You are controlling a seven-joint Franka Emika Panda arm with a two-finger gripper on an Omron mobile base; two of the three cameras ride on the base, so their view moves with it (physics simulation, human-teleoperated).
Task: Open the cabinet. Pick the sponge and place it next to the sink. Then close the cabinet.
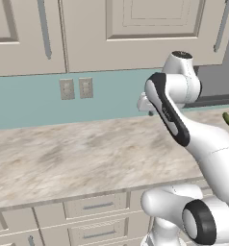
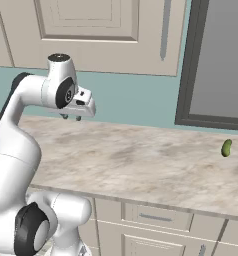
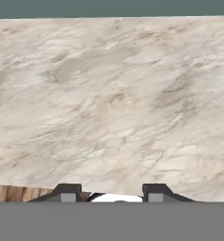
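Above the marble counter [image 1: 63,153] my gripper [image 2: 71,117] hangs over its back half, near the teal backsplash [image 1: 34,101], pointing down. Through the hand view I see both fingertips [image 3: 67,192] set wide apart with nothing between them, just veined stone beneath. Up on the wall, the cabinet [image 1: 135,33] is closed, its grey bar handle [image 1: 221,26] upright at the door's right side. Near the counter's right end lies a small green pickle-like thing [image 2: 226,147]. Two outlet plates [image 1: 76,88] sit on the backsplash. I can read no writing anywhere.
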